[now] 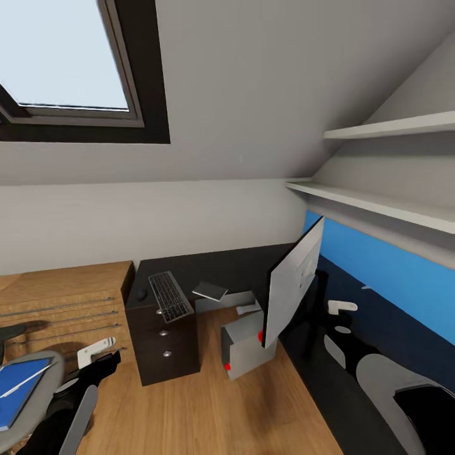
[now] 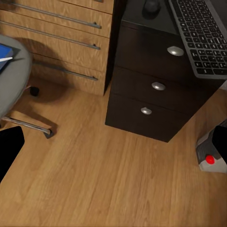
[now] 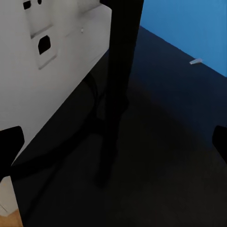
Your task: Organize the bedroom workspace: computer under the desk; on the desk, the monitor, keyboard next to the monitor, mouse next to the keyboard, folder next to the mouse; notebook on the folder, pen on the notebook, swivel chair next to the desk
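Nearest in the head view, the left gripper (image 1: 95, 355) hangs low at the left over bare wooden floor (image 1: 208, 411), its pale fingers parted and holding nothing; in the left wrist view its dark fingertips sit wide at the two side edges. Just beside it, at the picture's left edge, the swivel chair (image 1: 54, 366) carries the blue folder (image 1: 22, 388) on its grey seat, with a thin pale pen (image 1: 25, 381) lying across it. The right gripper (image 1: 341, 308) reaches over the black desk (image 1: 354, 404) behind the monitor (image 1: 292, 285), whose pale back faces the camera; the right wrist view shows dark tips wide apart on either side, empty, with the monitor's black stand (image 3: 118, 94) between them. Below the screen's lower edge, the grey computer (image 1: 243, 351) stands on the floor with a red button showing. Farther off, the keyboard (image 1: 169, 296) lies on the drawer end of the desk, overhanging its front edge, the dark mouse (image 1: 141, 294) just beside it. Open floor lies between chair, drawers and computer.
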Tool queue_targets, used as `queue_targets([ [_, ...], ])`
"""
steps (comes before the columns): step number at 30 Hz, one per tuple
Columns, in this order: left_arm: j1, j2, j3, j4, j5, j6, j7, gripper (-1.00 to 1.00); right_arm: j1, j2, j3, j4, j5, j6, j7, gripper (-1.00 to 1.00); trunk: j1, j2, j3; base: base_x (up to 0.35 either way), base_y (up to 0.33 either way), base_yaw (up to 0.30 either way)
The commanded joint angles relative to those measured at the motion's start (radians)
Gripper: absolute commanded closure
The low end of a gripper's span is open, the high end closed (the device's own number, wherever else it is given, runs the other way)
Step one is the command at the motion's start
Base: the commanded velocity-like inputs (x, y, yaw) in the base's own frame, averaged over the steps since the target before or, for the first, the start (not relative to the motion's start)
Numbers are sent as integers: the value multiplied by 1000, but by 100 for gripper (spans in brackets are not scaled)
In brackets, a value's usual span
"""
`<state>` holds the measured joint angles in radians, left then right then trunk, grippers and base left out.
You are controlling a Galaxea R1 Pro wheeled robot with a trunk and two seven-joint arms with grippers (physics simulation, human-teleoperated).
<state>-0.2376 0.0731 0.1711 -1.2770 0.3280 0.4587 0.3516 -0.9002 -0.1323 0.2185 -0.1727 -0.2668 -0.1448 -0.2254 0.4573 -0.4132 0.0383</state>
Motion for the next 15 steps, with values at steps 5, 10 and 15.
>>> queue_targets([
  [5,0,0,-1,-4,10,3,8,-100,-1,-1,9,1,-10,-4,-3,-100,0,-1,0,4,-1,0],
  [10,0,0,-1,-5,10,3,9,-100,0,-1,9,1,-10,-6,-19,-100,0,-1,0,1,0,0],
  [15,0,0,-1,-6,10,3,9,-100,0,-1,10,1,-9,-8,-54,-100,0,-1,0,0,0,0],
])
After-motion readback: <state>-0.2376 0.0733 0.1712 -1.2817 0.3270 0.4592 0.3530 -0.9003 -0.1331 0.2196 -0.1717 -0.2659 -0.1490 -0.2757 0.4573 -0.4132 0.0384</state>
